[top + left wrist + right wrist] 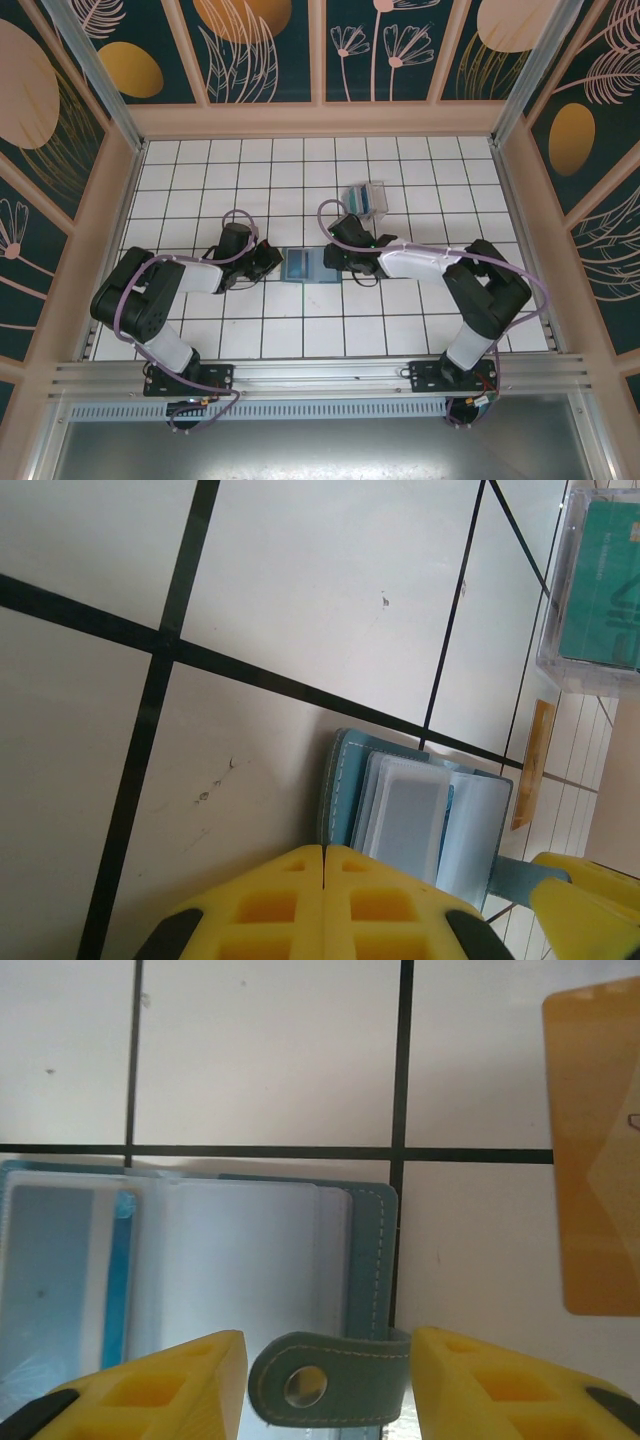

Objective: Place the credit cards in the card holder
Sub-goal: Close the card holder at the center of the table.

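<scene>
Right gripper (328,1350) is hanging low over the strap edge of the card holder (250,1260). Its jaws are partly open and hold nothing. The snap strap (330,1380) lies flat between the fingers; I can't tell whether the pads brush its ends.

Key relation: the tan-orange card (597,1150) lies flat on the desk (270,1050), off to the right of this gripper in its wrist view. It sits just past the holder's stitched edge, with a strip of bare tile between them. Its long axis looks parallel to that edge, though the frame crops its far side, so I'm not certain. I judge the right arm clearly nearer to it.

Left gripper (323,855) is nearly closed, most likely pinching something thin, low at the holder's opposite edge. I can't tell if it's pressing the holder down.

The holder lies open and face up between the two grippers, near the middle of the desk.

Contents:
- Holder: a blue card (121,1270) shows edge-on in one of the clear sleeves; the sleeves nearest the strap look empty.
- Clear box (585,678): it stands further back on the right arm's side, with a teal card (605,580) in it.
</scene>
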